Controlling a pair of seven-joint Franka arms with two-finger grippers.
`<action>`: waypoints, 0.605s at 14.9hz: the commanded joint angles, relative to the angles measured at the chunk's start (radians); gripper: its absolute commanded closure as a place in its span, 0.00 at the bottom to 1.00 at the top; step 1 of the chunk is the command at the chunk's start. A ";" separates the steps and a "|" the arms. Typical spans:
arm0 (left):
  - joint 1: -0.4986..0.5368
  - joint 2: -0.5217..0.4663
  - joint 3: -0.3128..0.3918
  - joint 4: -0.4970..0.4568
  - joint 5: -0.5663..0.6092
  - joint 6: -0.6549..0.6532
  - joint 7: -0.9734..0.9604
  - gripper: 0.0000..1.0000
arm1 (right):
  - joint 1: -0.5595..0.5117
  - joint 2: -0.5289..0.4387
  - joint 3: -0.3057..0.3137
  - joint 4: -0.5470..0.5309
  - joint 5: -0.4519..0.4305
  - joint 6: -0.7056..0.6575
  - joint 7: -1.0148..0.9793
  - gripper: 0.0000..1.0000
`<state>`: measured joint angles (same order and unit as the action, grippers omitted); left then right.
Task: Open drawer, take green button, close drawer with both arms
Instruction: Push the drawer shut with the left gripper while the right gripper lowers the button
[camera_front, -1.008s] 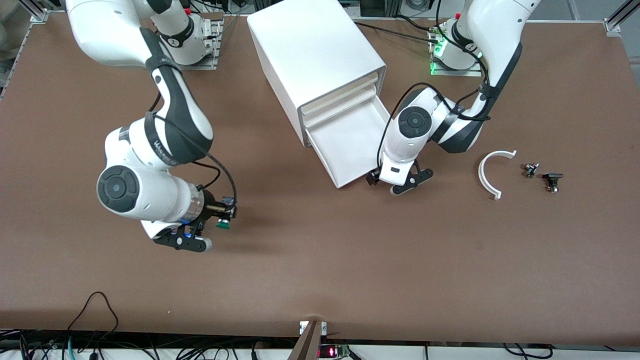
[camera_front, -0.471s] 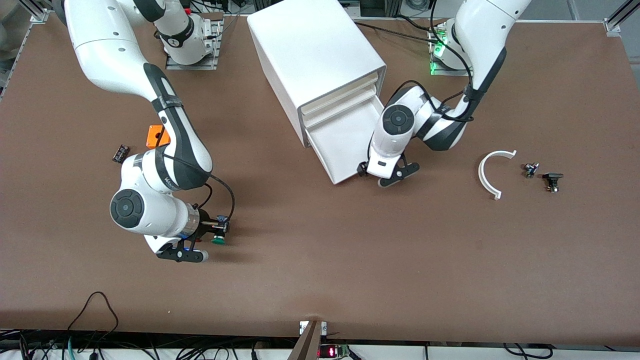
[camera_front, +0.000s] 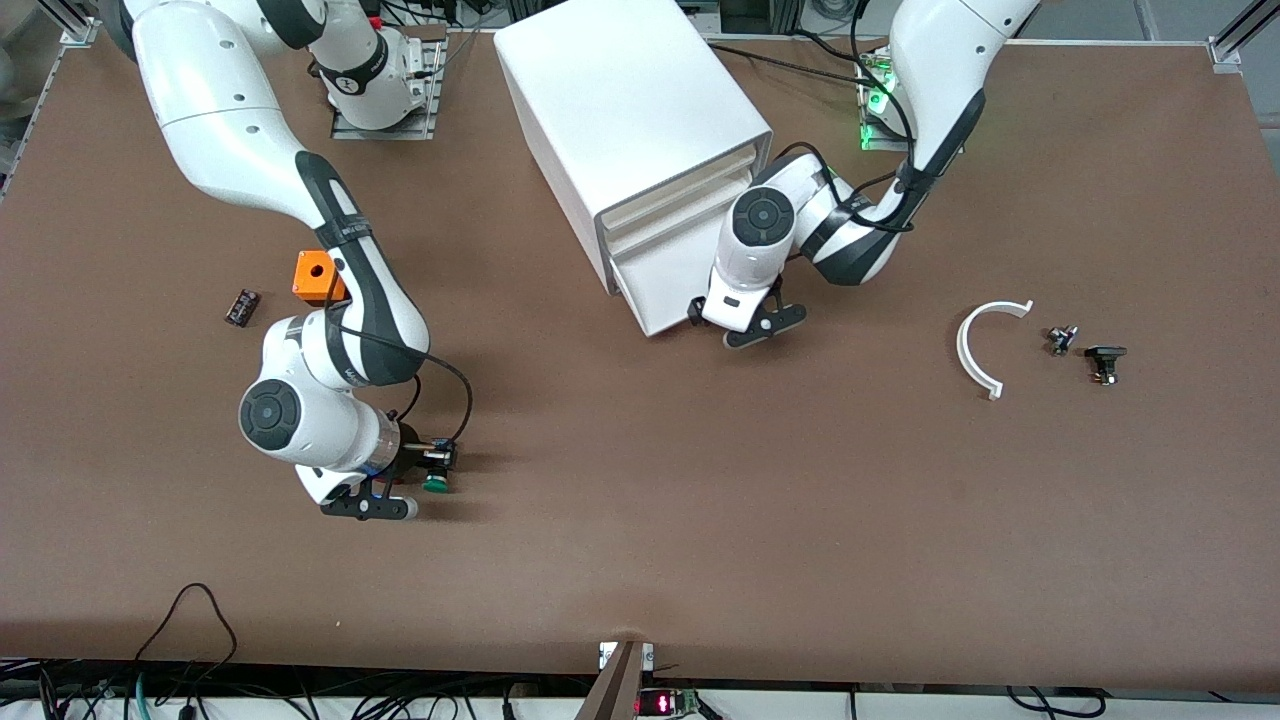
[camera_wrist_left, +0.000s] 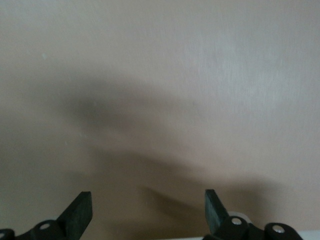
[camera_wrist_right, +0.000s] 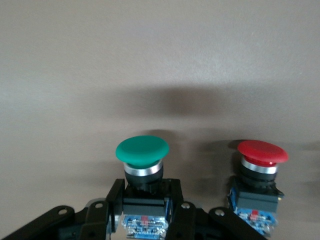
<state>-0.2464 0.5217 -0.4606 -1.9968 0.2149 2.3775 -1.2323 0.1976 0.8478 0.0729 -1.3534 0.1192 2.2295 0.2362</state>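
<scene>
The drawer, the lowest tray of the white cabinet, stands partly open and shows a bare white floor. My left gripper is against the drawer's front panel, at the corner toward the left arm's end. In the left wrist view this gripper is open and empty, with a pale surface close before it. My right gripper is low over the table toward the right arm's end. It is shut on the black-and-blue body of the green button, which also shows in the right wrist view between the gripper fingers.
A red-capped button shows close beside the green one; I cannot tell whether it rests on the table. An orange block and a small black part lie by the right arm. A white curved piece and two small parts lie toward the left arm's end.
The left gripper has pushed the drawer farther into the cabinet. The right arm has moved the green button down and a little toward the front camera, uncovering the orange block.
</scene>
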 joint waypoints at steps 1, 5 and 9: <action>0.007 0.004 -0.039 -0.023 -0.008 0.002 -0.016 0.01 | -0.006 -0.013 0.005 -0.050 -0.001 0.042 -0.017 1.00; 0.009 0.007 -0.076 -0.030 -0.029 0.002 -0.016 0.01 | -0.006 -0.006 0.005 -0.043 0.002 0.044 -0.012 0.06; 0.009 0.014 -0.101 -0.034 -0.144 0.000 -0.007 0.01 | -0.004 -0.024 0.005 -0.036 0.002 0.044 -0.009 0.00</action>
<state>-0.2448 0.5277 -0.5357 -2.0219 0.1241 2.3768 -1.2459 0.1978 0.8466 0.0729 -1.3851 0.1192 2.2694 0.2354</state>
